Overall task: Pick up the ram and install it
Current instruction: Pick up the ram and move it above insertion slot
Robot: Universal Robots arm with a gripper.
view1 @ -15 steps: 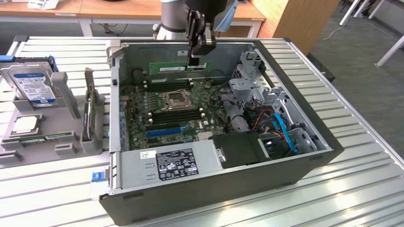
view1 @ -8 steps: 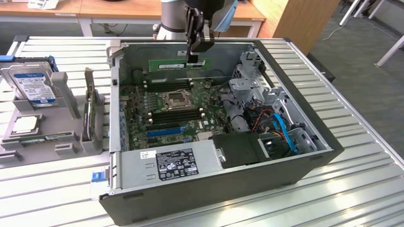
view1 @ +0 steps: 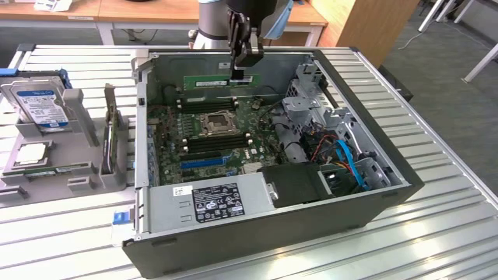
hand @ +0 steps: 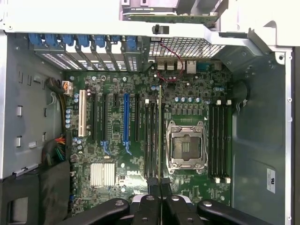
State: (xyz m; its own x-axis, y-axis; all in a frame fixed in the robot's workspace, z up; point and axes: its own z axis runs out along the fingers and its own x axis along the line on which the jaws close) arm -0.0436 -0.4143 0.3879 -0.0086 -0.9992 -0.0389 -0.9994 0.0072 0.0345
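The ram (view1: 206, 82) is gripped by the claw (view1: 242, 74), which is closed on its upper edge, in the upper middle of the exterior view. The stick is held level over the motherboard (view1: 210, 134) inside the open computer case (view1: 374, 192). In the wrist view it is seen edge-on, lined up over the memory slots (hand: 152, 136) just beside the CPU socket (hand: 186, 145). A hard drive (view1: 39, 102) is seen on the bench (view1: 435, 233) at the exterior view's left.
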